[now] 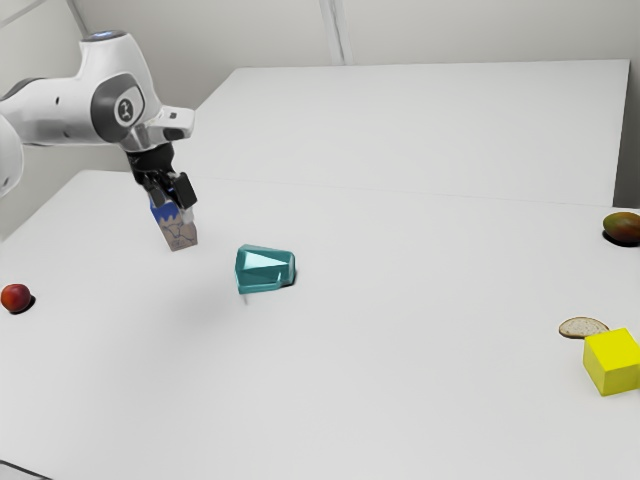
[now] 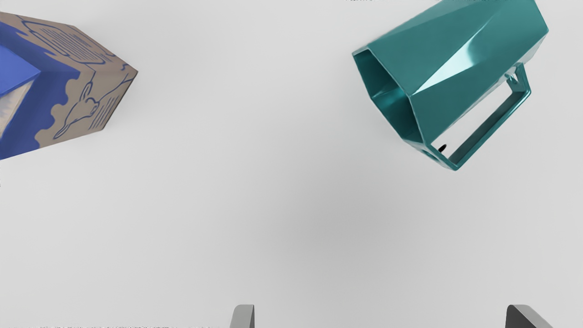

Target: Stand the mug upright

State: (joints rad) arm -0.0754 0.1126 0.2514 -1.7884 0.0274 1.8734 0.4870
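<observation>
In the exterior view my gripper hangs above the table, on the exterior view's left of the teal mug and higher than it. The faceted mug lies on its side. In the wrist view the mug shows its open mouth and its handle, which lies along one side near the table. My gripper stands open there, its two fingertips wide apart with bare table between them. Nothing touches the mug.
A blue and brown carton stands close to my gripper. A red fruit sits at the exterior view's left. Toward its right are a bread slice, a yellow cube and a dark mango on the white table.
</observation>
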